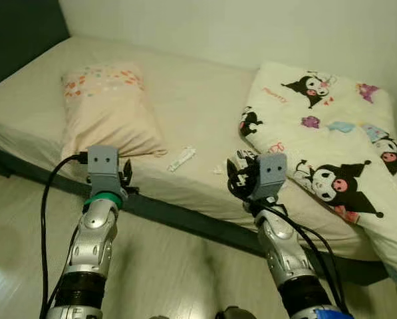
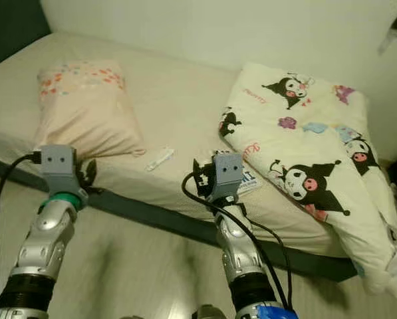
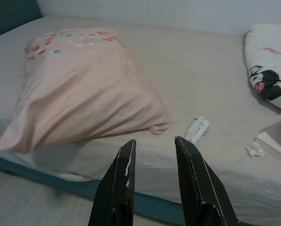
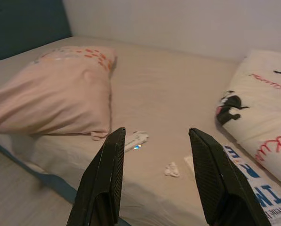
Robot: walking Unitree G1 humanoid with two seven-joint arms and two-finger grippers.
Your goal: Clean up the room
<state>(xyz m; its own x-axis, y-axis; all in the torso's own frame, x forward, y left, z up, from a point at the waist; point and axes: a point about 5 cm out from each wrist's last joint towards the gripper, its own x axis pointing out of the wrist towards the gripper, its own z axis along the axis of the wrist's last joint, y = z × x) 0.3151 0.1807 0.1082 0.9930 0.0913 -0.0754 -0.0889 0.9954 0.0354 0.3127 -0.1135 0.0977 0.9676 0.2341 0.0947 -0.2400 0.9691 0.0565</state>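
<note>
At the near edge of the bed (image 1: 185,100), seen from the head camera, both arms are raised with nothing held: the left gripper (image 1: 124,178) sits in front of the pink pillow (image 1: 108,109), the right gripper (image 1: 237,174) beside the folded cartoon blanket (image 1: 331,139), and between them a small white wrapper (image 1: 182,159) lies on the sheet. The likeliest slip, I judge, is reaching from too far back, since the litter lies inboard of the mattress edge and the robot may have to lean. In the left wrist view the jaws stand a little apart and empty, aimed at the sheet just below the pillow's corner, with the wrapper off to one side; closing on this line could pinch the pillowcase or sheet instead. In the right wrist view the jaws stand wide open and empty, framing the wrapper and a crumpled white scrap (image 4: 171,169), with a printed booklet (image 4: 253,190) poking out at the blanket's edge. Those items are thin and light, so a flat pinch may slide off or bunch the sheet, and the scrap could be nudged away.
</note>
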